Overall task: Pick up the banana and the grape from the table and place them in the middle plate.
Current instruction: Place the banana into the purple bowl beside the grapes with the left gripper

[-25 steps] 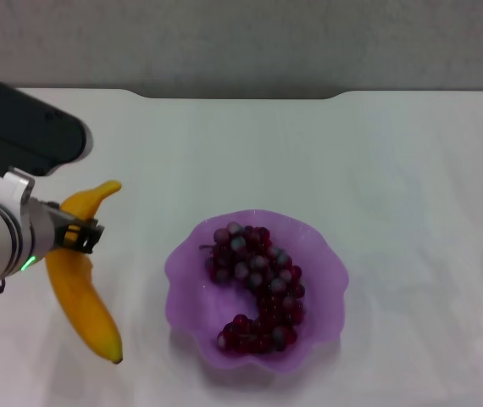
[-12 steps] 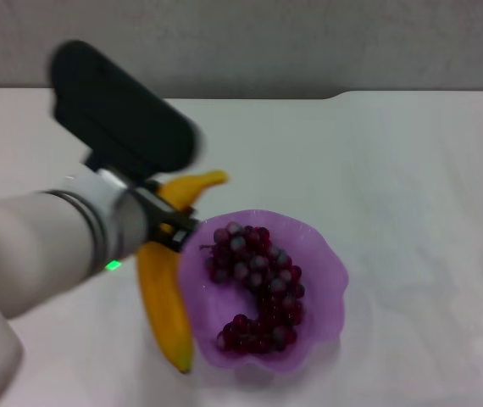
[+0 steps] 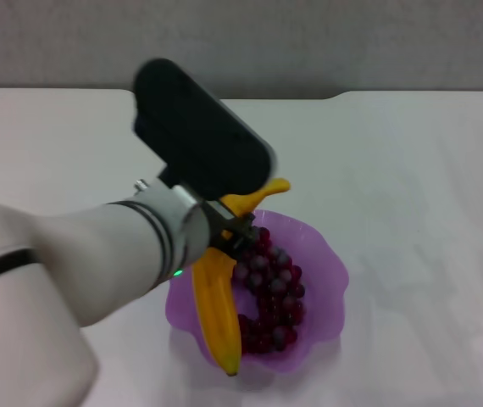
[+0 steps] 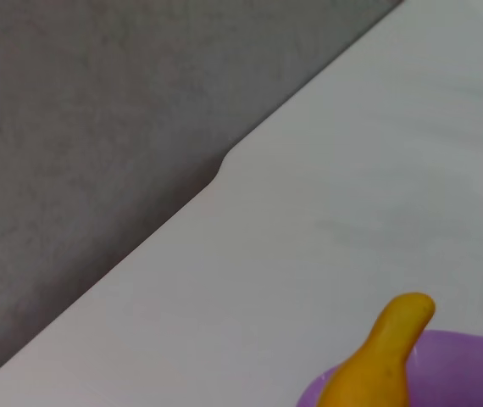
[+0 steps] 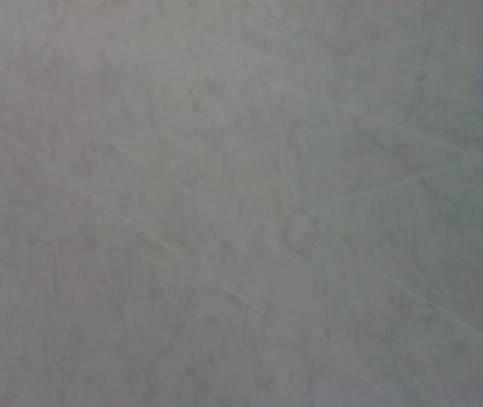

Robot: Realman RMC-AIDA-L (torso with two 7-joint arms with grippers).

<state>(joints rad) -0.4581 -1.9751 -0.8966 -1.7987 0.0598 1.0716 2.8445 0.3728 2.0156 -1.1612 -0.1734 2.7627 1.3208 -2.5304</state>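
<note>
The yellow-orange banana (image 3: 216, 314) hangs in my left gripper (image 3: 231, 229), which is shut on its upper part near the stem end. It lies over the left side of the purple scalloped middle plate (image 3: 330, 280), and its lower tip reaches past the plate's near rim. Whether it touches the plate I cannot tell. The bunch of dark red grapes (image 3: 274, 292) lies inside the plate, just right of the banana. In the left wrist view the banana's stem end (image 4: 387, 343) shows above the purple plate (image 4: 470, 373). My right gripper is out of view.
The white table (image 3: 411, 170) spreads around the plate, with its dark notched far edge (image 3: 335, 96) at the back. My left forearm (image 3: 97, 263) covers the near left part of the table. The right wrist view shows only a plain grey-white surface.
My left arm has carried the banana rightward from the table's left side to over the plate. The grapes and the plate have stayed put.
</note>
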